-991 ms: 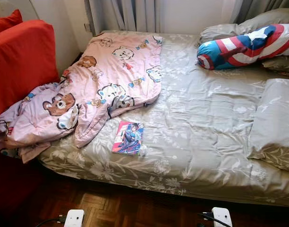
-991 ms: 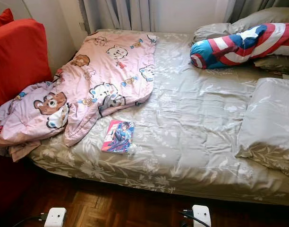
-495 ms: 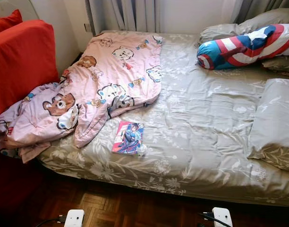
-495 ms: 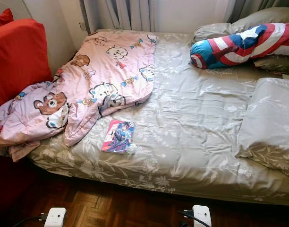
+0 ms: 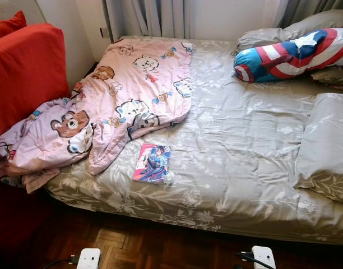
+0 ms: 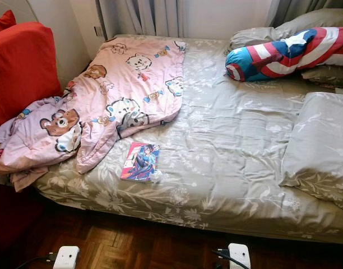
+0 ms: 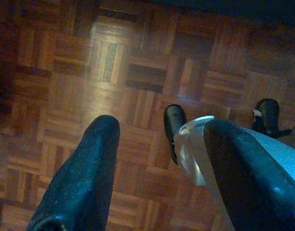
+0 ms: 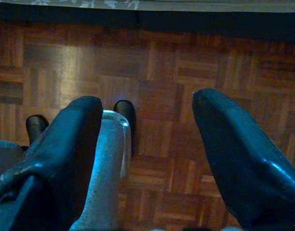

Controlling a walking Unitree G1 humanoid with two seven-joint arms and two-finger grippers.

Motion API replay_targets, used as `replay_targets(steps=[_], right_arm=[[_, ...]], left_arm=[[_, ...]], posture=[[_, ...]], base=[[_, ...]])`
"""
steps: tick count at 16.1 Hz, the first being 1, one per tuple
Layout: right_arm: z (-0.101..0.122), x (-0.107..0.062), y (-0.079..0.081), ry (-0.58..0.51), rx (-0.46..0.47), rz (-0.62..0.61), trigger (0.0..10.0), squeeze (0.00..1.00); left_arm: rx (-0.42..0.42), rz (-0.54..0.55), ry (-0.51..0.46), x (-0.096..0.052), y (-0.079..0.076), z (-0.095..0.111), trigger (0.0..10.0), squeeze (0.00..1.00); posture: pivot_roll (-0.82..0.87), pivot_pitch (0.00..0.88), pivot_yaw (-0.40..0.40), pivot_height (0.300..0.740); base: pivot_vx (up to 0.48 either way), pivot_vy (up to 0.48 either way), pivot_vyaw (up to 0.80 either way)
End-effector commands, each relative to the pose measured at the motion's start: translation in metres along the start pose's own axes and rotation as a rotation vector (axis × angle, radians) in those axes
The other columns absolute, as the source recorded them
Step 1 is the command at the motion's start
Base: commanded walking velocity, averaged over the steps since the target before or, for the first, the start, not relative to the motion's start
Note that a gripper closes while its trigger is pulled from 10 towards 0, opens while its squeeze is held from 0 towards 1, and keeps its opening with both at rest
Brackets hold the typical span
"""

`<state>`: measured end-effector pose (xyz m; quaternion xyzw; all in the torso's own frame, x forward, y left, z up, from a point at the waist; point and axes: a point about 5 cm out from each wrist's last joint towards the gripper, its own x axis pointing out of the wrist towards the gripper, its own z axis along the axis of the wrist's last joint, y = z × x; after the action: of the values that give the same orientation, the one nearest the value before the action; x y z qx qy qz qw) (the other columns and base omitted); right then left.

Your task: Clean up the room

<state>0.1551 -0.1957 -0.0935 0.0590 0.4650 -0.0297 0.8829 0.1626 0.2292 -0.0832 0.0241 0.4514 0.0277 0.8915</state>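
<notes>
A book (image 5: 152, 163) lies on the bed (image 5: 244, 145) near its front edge, just beside the pink blanket (image 5: 118, 101). Left gripper (image 7: 157, 139) and right gripper (image 8: 147, 120) hang over the wood floor (image 8: 162, 62) — fingers spread wide, empty.

Bed (image 5: 244, 145): grey floral cover. Pink cartoon-print blanket (image 5: 126, 95) lies crumpled over its left part, one end spilling off the edge toward the red sofa. Colourful book (image 5: 152, 163) lies flat near the front edge, just beside the blanket's lower corner, cover up.
</notes>
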Motion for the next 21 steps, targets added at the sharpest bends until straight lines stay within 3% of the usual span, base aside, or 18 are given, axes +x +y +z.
replay_targets(steps=[1, 21], right_arm=[[-0.0092, -0.002, -0.0015, 0.029, 0.009, -0.006, 10.0, 0.0], [-0.0096, -0.0021, -0.0014, 0.031, 0.009, -0.005, 10.0, 0.0]], left_arm=[[-0.015, -0.002, 0.035, -0.0021, -0.0004, -0.0101, 10.0, 0.0], [-0.012, -0.01, 0.042, -0.002, -0.0019, -0.011, 10.0, 0.0]], posture=[[0.0, 0.117, -0.008, 0.74], [0.0, 0.122, -0.006, 0.74]], base=[[0.0, 0.0, 0.0], [0.0, 0.251, 0.0]])
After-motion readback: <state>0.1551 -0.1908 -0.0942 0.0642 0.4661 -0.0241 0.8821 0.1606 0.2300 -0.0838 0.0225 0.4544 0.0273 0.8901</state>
